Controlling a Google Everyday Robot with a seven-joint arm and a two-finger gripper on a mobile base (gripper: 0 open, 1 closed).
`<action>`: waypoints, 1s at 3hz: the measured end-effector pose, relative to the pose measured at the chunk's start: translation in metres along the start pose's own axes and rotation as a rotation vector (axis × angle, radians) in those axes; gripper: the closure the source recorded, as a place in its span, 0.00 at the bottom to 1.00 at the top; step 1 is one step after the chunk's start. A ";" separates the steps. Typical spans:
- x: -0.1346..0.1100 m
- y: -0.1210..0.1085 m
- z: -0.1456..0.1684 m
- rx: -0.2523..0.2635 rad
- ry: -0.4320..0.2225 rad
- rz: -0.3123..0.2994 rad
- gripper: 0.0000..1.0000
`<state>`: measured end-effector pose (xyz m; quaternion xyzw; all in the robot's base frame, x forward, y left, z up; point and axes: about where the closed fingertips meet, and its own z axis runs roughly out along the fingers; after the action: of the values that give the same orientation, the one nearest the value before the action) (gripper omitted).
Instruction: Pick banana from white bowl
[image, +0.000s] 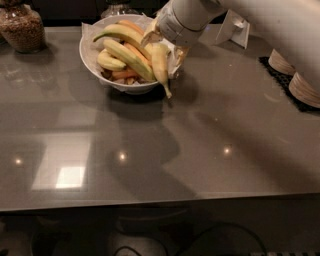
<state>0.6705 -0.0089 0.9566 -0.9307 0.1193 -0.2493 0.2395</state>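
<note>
1. At the near right rim of the white bowl (86, 55), the gripper (165, 46) hung low over the fruit, right at the upper end of the banana (160, 67). It was part open, not clenched on anything.
2. Just below the gripper and running out from it toward the camera lay the banana. It sat on the right edge of the pile inside the bowl, leaning against the rim.
3. Its long axis ran from far to near, almost straight down the view. The thick end lay under the gripper. The thin stem pointed away from it, toward the front table edge and slightly to the camera's right, and stuck out past the rim over the grey tabletop (200, 145).
4. The step in hand looked like the grasp itself.
   - A good grip would squeeze across the banana's width, square to that long axis.
   - It would land on the plump body, not on the stem.
   - The lift would go straight up, so the stem cleared the rim.
5. Just beside the gripper, on the camera's left, the longer curved bananas (125, 36) pressed against the target. A careless closing might have caught one of them too.
6. Well apart from the gripper stood a jar (22, 27) on the far left and stacked paper bowls (302, 87) on the right.
</note>
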 end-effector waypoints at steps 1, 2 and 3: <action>0.002 0.006 0.018 -0.017 -0.025 -0.031 0.34; 0.011 0.007 0.032 -0.025 -0.030 -0.063 0.33; 0.022 0.005 0.046 -0.025 -0.030 -0.092 0.43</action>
<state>0.7125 -0.0028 0.9276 -0.9417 0.0759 -0.2448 0.2178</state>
